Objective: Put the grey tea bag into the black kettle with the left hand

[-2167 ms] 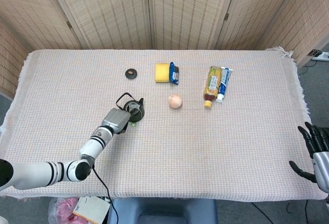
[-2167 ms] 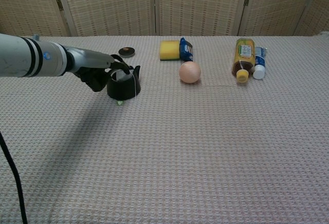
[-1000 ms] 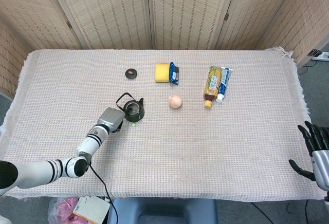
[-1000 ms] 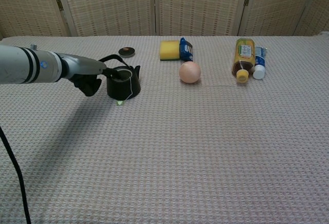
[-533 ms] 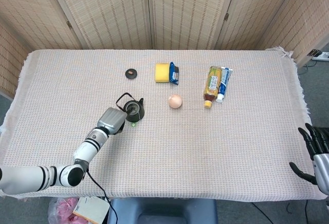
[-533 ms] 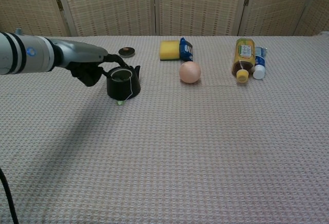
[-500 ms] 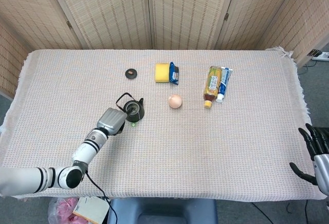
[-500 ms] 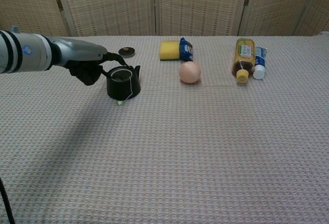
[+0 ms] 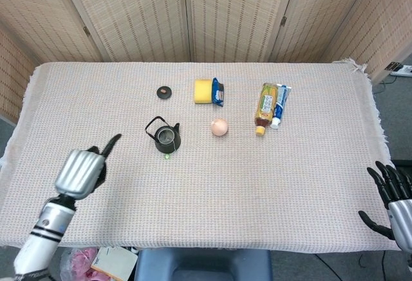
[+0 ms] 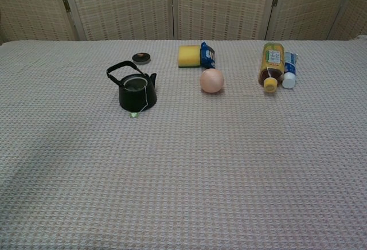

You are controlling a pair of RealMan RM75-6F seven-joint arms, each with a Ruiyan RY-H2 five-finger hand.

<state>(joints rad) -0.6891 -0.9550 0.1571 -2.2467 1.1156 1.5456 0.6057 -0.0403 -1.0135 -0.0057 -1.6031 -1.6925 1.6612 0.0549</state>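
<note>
— Two hands are showing, and neither is holding anything. Our left hand (image 9: 80, 173) is hanging well apart from the black kettle (image 9: 166, 138), toward the near left of it; one finger is sticking out toward the kettle, and we are not managing to tell how the rest of its fingers lie. Our right hand (image 9: 391, 197) is idling off the surface (image 9: 270, 184) far to the kettle's right, fingers spread.

— And the grey tea bag?

— We are seeing something pale grey sitting inside the kettle's open mouth (image 10: 135, 82), which we are taking for the tea bag. A white string is running over the rim and down the kettle's front to a small green tag (image 10: 134, 114) lying on the surface just in front of the kettle.

— So what is the step asking of us?

— We are judging the drop as done, so the care now is in pulling clear: we are keeping the left hand high and away from the kettle's raised handle, and not brushing that string, since a tug on the tag could lift the bag out.

— Any writing?

— Nothing we are managing to read. The yellow bottle (image 10: 270, 62) and the white-and-blue tube (image 10: 289, 68), well to the kettle's right, carry print too small to make out.
</note>
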